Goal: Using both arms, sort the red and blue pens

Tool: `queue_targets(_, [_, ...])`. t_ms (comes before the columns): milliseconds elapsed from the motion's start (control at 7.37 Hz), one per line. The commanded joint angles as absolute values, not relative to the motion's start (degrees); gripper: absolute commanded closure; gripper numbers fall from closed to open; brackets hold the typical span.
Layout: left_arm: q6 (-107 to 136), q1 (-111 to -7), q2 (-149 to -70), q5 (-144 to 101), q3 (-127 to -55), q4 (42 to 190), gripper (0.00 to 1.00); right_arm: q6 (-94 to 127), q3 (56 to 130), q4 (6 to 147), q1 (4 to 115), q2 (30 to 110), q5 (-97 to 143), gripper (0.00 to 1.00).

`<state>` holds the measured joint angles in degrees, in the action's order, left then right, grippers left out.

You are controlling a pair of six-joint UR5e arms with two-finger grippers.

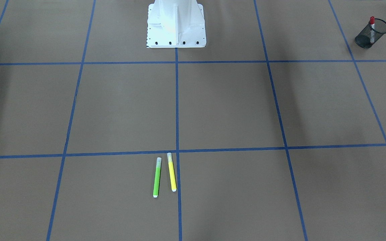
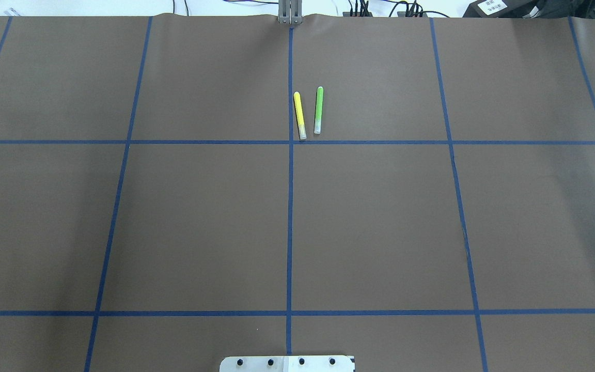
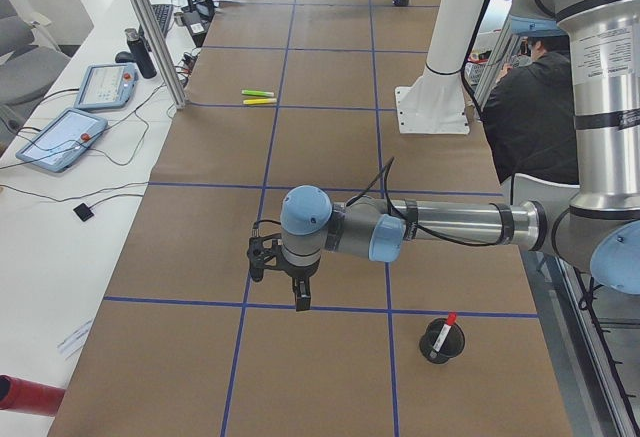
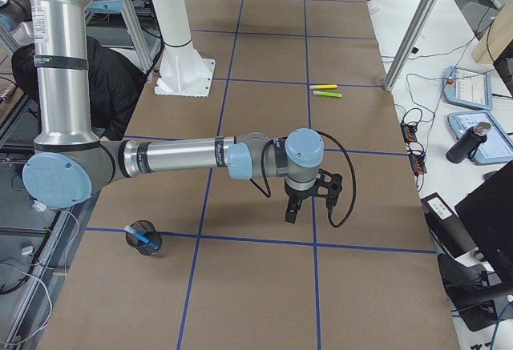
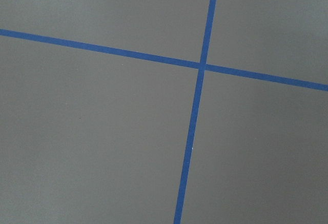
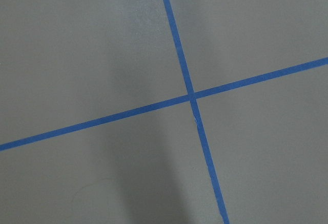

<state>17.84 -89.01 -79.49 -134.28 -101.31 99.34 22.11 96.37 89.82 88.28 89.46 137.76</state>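
Observation:
A red-capped white marker (image 1: 371, 30) stands in a black mesh cup (image 1: 380, 30) at the table corner on my left side; in the left side view the same marker (image 3: 447, 323) is beside my left arm. A blue pen (image 4: 143, 239) lies in another mesh cup (image 4: 154, 247) near my right arm. My left gripper (image 3: 302, 303) hangs above the brown paper, a little away from the red marker's cup. My right gripper (image 4: 292, 214) hovers over the paper too. Both are open. Both wrist views show only paper and blue tape.
A green highlighter (image 2: 318, 109) and a yellow highlighter (image 2: 300, 114) lie side by side at the far middle of the table. The white robot base (image 1: 176, 25) stands at the near edge. A person (image 3: 540, 97) sits behind the base. Tablets and cables lie beyond the far edge.

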Motion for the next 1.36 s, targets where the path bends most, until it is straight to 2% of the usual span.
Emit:
queue_targets(0, [17.9, -88.9, -79.5, -134.4, -101.3, 99.3, 0.00, 21.5, 95.2, 89.9, 87.8, 88.4, 138.1, 0.00])
queue_targets(1221, [17.9, -88.9, -79.0, -134.4, -102.1, 99.2, 0.00, 21.5, 94.0, 89.8, 87.6, 89.6, 137.0, 0.00])
